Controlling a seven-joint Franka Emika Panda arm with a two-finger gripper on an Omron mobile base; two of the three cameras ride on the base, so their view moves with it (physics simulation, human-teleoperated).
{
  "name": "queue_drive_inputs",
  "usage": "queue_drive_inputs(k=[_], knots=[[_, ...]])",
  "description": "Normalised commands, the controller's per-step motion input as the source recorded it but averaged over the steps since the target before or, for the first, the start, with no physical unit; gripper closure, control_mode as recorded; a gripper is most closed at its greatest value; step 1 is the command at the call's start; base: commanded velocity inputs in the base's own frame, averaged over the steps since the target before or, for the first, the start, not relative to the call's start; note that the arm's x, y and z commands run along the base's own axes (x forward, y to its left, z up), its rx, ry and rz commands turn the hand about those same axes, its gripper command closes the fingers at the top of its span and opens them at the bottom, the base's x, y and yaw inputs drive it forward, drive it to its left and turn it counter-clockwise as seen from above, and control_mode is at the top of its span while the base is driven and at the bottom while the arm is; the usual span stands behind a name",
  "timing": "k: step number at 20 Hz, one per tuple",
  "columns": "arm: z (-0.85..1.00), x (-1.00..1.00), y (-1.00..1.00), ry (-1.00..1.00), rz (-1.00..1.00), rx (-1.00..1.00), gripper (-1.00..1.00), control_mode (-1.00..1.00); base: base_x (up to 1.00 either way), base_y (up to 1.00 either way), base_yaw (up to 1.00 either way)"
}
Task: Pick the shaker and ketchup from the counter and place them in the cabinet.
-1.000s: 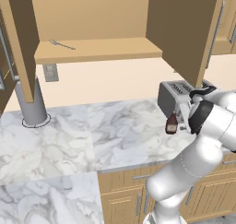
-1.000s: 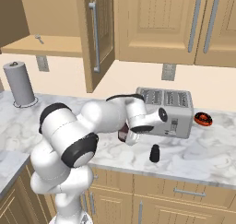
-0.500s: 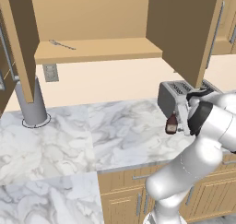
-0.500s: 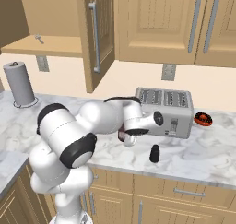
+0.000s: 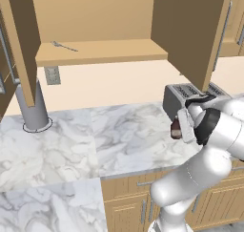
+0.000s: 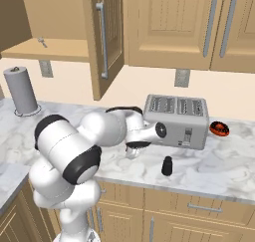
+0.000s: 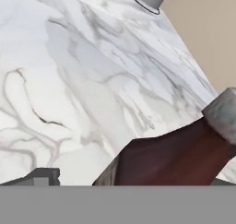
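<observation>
The ketchup [image 5: 175, 130] is a dark red-brown bottle standing on the marble counter in front of the toaster. My gripper [image 5: 183, 127] is right at it, jaws open. In the hand view the ketchup [image 7: 175, 155] lies large across the lower right, between my open gripper [image 7: 131, 179] tips; one dark fingertip [image 7: 42, 176] shows at the lower left, apart from the bottle. In the right base view my gripper [image 6: 133, 150] reaches low to the counter and hides the bottle. The shaker [image 6: 167, 166], small and black, stands to its right. The cabinet [image 5: 100, 52] hangs open above, its shelf bare except for a small utensil.
A silver toaster [image 6: 177, 121] stands just behind my hand. A red-black object [image 6: 219, 128] lies right of it. A grey paper towel roll [image 5: 34, 109] stands at the far left of the counter. The open cabinet door [image 5: 188, 35] hangs above the toaster.
My hand has dropped slightly toward the counter at the bottle, with the jaws still open. The bottle has shifted slightly; the shaker has not moved.
</observation>
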Motion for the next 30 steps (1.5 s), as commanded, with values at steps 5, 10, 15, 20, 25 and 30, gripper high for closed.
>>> queue_drive_inputs(k=[5,10,15,20,25,30], knots=[[-0.08,0.28,0.08,0.02,0.00,0.04,1.00,-1.00,0.00,0.00,0.00],[0.05,0.07,0.00,0.00,0.00,0.07,1.00,-1.00,0.00,0.00,0.00],[0.19,0.00,0.27,0.00,0.00,0.12,1.00,-1.00,0.00,0.00,0.00],[0.07,-0.34,0.50,0.00,0.00,0.07,1.00,-1.00,0.00,0.00,0.00],[0.02,-0.69,0.51,-0.02,0.00,0.00,1.00,-1.00,0.00,0.00,0.00],[0.34,-0.38,0.47,-0.03,-0.16,-0.01,1.00,-1.00,0.00,0.00,0.00]])
